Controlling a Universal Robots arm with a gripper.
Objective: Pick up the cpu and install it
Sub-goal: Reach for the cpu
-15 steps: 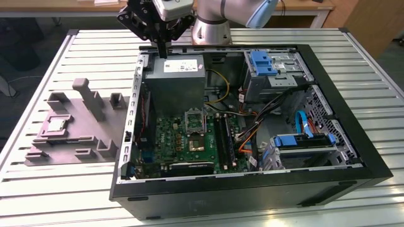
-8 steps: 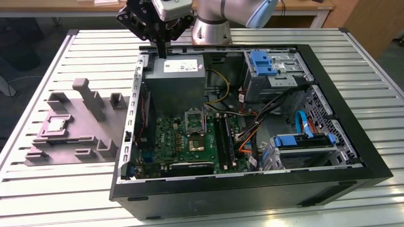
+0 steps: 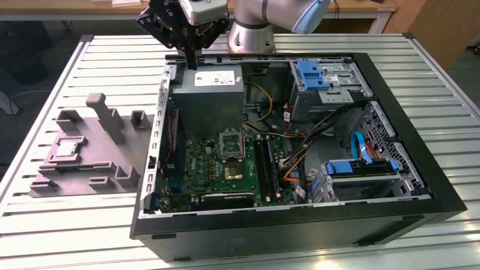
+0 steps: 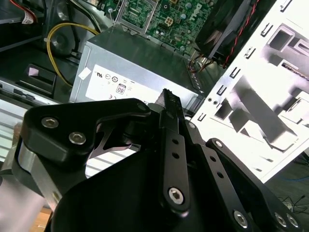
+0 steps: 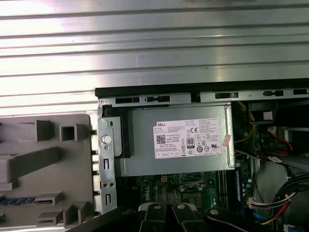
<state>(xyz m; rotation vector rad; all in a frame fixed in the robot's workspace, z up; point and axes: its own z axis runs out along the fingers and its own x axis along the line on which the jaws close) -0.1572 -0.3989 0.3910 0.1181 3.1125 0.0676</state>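
Bench: a slatted metal table (image 3: 67, 225) carries an open computer case (image 3: 300, 225) lying on its side, with a grey moulded tray (image 3: 82, 174) just beside it on the exterior view's left.
Cpu: the cpu (image 3: 66, 149), a small pale square, lies flat in a recess of the tray, outside the case and well apart from the claw.
Board: the green motherboard (image 3: 225, 174) sits on the case floor, and the metal frame of its socket (image 3: 231, 143) carries no chip.
Power unit: a big grey box with a white label (image 3: 206, 95) stands at the far end of the board.
Claw: the gripper (image 3: 193, 64) hangs just above the far edge of that box. Its fingers (image 4: 170, 125) are drawn together, hold nothing and touch nothing.
Arm: the robot arm (image 3: 251, 34) rises beyond the case at the table's far edge.
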